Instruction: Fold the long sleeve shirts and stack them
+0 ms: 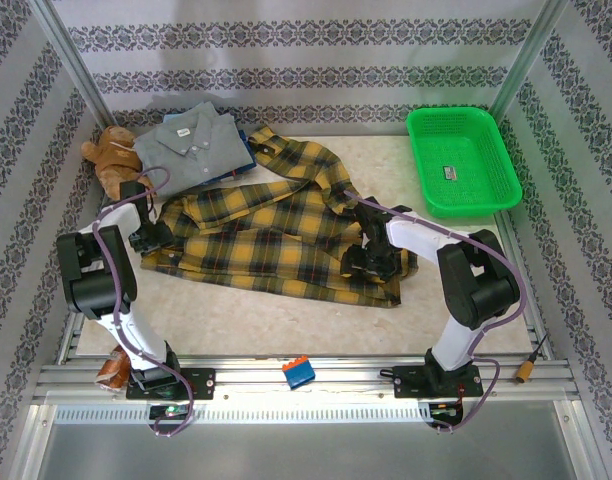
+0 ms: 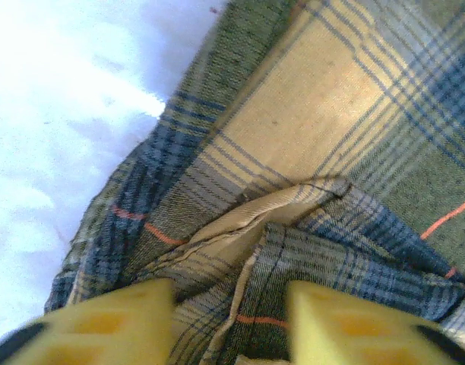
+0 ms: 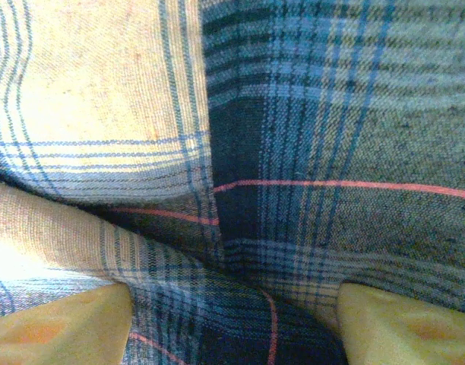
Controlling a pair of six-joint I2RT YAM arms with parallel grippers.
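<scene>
A mustard-yellow and dark plaid long sleeve shirt (image 1: 276,225) lies spread and rumpled across the middle of the table. A grey shirt (image 1: 191,145) rests folded at the back left, with a blue edge (image 1: 242,170) showing under it. My left gripper (image 1: 151,238) is at the plaid shirt's left edge. Its yellow fingers stand apart over a creased fold of the plaid cloth (image 2: 255,228), so the left gripper (image 2: 229,327) is open. My right gripper (image 1: 371,262) is down on the shirt's right part. In the right wrist view the gripper (image 3: 234,319) is open wide, with plaid cloth (image 3: 324,137) bulging between the fingers.
A brown teddy bear (image 1: 111,158) sits at the back left beside the grey shirt. A green plastic basket (image 1: 418,160) stands at the back right. A small blue and orange block (image 1: 298,372) lies on the front rail. Bare tabletop (image 1: 246,315) runs in front of the plaid shirt.
</scene>
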